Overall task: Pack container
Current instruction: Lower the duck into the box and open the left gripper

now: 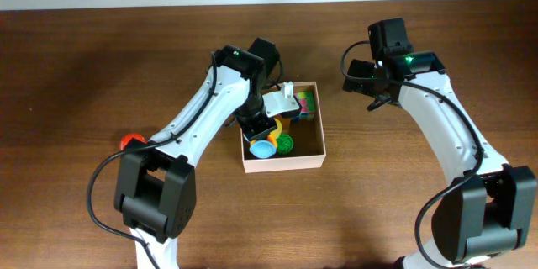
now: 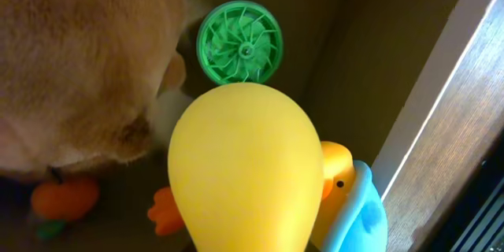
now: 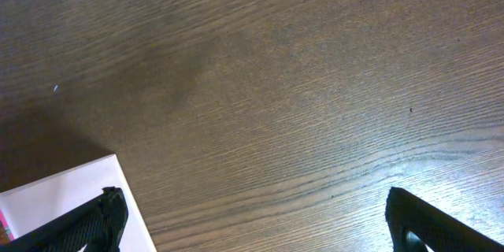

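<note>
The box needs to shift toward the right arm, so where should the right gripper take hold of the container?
Probably the right wall of the container, from above, with the open right gripper straddling it. That wall is thin and upright and the floor beside it looks bare, while toys and the left arm crowd the left side.

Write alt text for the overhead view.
The left gripper reaches down into the pale pink-walled container at the table's centre, among small colourful toys. The right gripper hangs open over the bare wooden table just right of the container.
</note>
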Controlling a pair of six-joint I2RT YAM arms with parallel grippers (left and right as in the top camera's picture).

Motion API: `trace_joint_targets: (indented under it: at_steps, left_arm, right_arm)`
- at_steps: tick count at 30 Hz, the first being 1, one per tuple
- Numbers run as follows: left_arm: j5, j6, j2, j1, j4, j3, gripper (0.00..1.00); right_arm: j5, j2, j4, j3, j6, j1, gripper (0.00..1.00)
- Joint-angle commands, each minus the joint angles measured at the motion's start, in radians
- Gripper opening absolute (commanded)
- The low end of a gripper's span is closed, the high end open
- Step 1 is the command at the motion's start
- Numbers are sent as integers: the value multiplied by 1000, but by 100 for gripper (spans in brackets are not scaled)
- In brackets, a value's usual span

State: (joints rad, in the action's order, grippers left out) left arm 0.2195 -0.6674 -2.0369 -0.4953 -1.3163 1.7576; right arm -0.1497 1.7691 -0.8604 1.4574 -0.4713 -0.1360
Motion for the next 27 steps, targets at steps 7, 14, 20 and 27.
trace_joint_targets:
  at_steps: [7,14,20,27]
  left_arm:
    - [-6,-23,-13,1,-3,-7,3]
    - [-2,-23,-28,1,-2,-9,2]
    - [-3,-23,-29,1,0,-9,16]
    - [-7,-23,-29,1,0,-8,52]
  right_arm:
    - [-16,2,0,20,-9,6,99]
    - [-16,2,0,20,-9,6,99]
    - [-16,2,0,20,-9,6,99]
    - [-16,2,0,20,-9,6,99]
